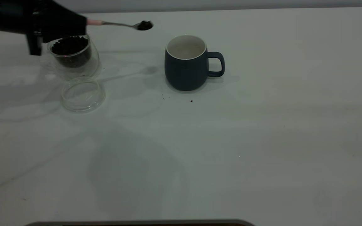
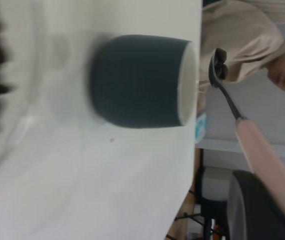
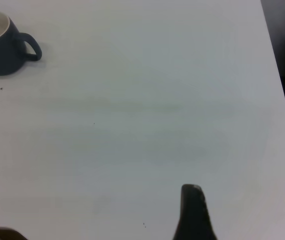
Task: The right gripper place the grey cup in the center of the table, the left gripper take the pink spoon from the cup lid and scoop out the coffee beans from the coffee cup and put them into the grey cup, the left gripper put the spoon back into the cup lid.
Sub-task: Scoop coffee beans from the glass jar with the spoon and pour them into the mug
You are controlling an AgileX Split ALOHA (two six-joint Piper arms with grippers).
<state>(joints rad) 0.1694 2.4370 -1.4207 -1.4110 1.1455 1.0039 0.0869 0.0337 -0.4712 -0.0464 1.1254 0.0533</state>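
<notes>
The dark grey cup (image 1: pixel 185 64) stands upright near the table's middle, handle to the right, with a pale inside. My left gripper (image 1: pixel 82 23) at the far left is shut on the pink handle of the spoon (image 1: pixel 144 25). The spoon is held level in the air, its bowl full of coffee beans, left of the grey cup's rim and higher. In the left wrist view the spoon (image 2: pixel 255 145) reaches past the cup (image 2: pixel 137 80). The glass coffee cup (image 1: pixel 72 55) of beans stands under the gripper. The clear cup lid (image 1: pixel 82 94) lies empty in front of it.
A stray bean (image 1: pixel 191 101) and some crumbs lie on the table in front of the grey cup. My right gripper (image 3: pixel 192 200) hangs above bare table far to the right of the cup (image 3: pixel 0 45), outside the exterior view. A person (image 2: pixel 247 45) sits beyond the table.
</notes>
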